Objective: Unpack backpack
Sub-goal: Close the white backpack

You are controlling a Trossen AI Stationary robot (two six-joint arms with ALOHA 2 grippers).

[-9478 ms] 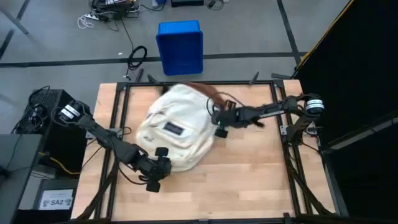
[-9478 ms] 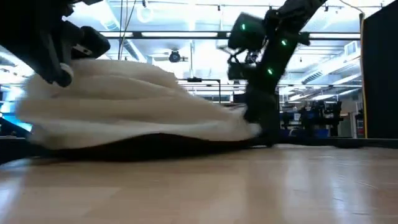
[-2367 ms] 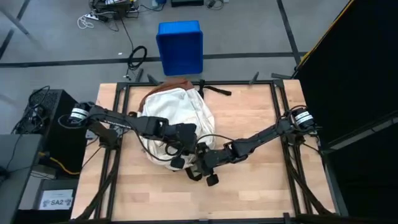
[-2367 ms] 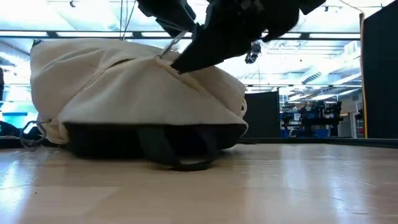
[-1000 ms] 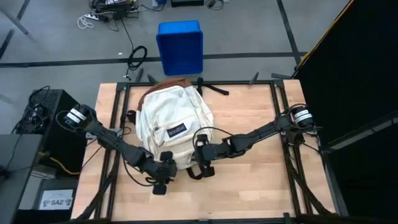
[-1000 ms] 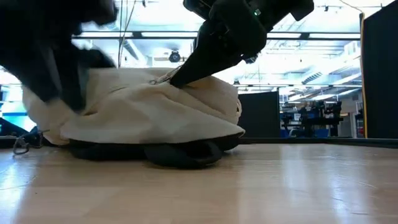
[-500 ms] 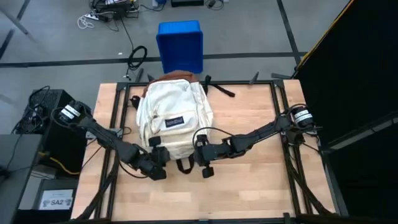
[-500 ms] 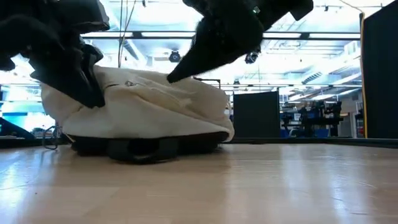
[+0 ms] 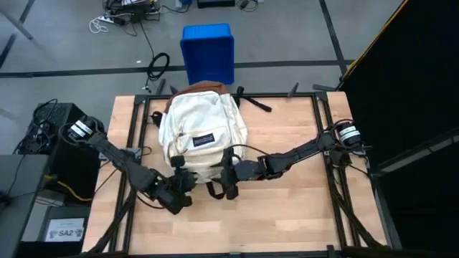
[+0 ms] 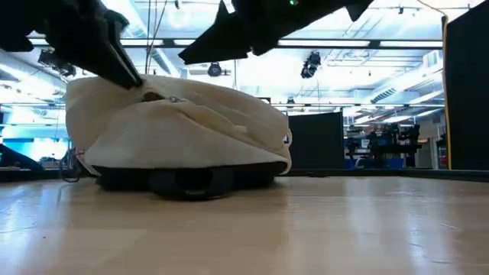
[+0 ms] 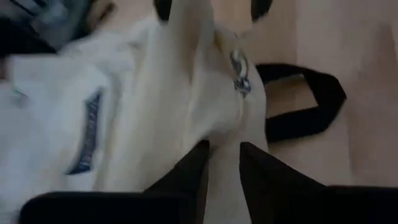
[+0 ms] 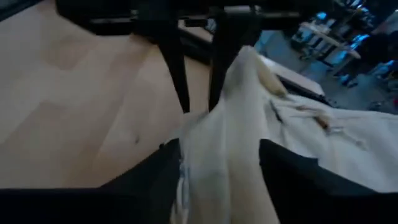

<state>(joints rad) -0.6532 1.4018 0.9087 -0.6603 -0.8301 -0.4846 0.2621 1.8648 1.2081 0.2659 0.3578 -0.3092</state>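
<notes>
At the table's middle, the backpack (image 9: pixel 201 140) is lying front-up and zipped, nothing unpacked yet, while the left gripper (image 9: pixel 180 179) is pinching cream fabric at its near edge and the right gripper is open, holding nothing.

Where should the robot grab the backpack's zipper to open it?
Best by the metal zipper pull on the backpack, coming from the near table edge: it dangles free on the cream fabric ridge, and the left gripper already pinches that ridge just beside it.
</notes>
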